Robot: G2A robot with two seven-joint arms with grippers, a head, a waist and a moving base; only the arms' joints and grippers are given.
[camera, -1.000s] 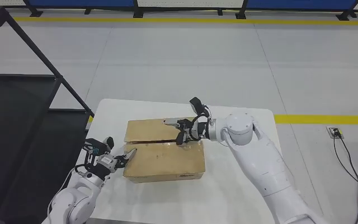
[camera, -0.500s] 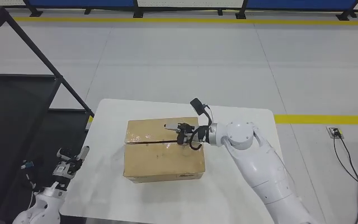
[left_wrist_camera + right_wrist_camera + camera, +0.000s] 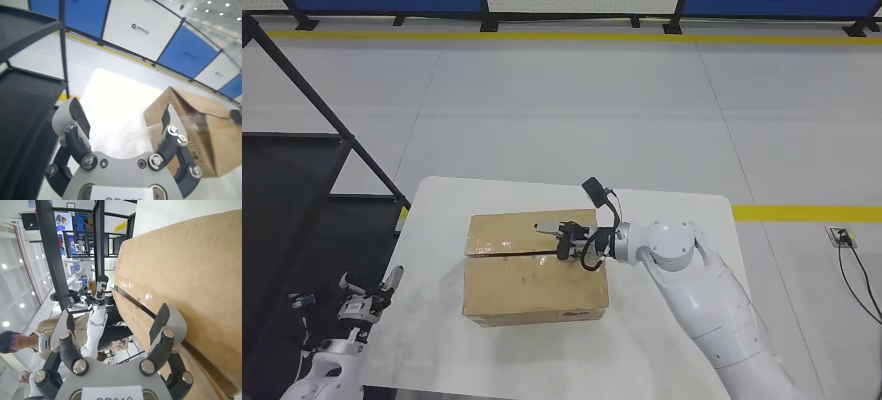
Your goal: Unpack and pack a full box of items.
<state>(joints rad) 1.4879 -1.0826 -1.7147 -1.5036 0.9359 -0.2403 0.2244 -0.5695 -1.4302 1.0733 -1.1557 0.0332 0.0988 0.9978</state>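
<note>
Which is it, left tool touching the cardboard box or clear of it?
Apart. The top view shows the left tool beside the table edge, open, with a stretch of bare white tabletop between it and the cardboard box.

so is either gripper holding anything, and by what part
Nothing is held: left gripper open beside the table, right gripper open over the top seam of the box.
</note>
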